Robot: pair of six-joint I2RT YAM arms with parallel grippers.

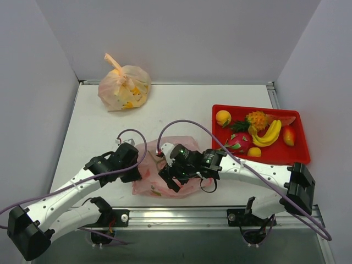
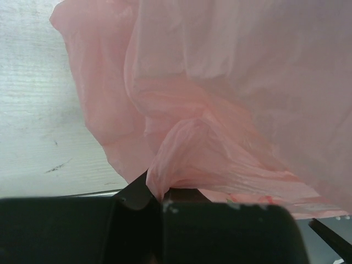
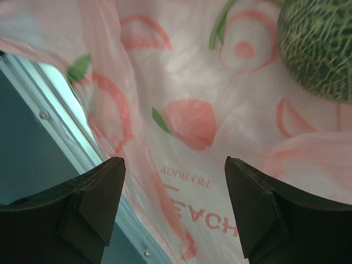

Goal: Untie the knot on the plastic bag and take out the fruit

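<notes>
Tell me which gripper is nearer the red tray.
Right. The right gripper sits open over the middle of the pink bag, on the side toward the red tray; the left gripper pinches the bag's left edge, farther from the tray.

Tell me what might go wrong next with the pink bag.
The left tool is shut on a thin fold of the plastic bag; a hard pull might tear it.
The right tool stands open over printed film, with the melon off to one side, so closing may catch only plastic.
The bag lies close to the near edge of the table; the melon could roll off.
</notes>
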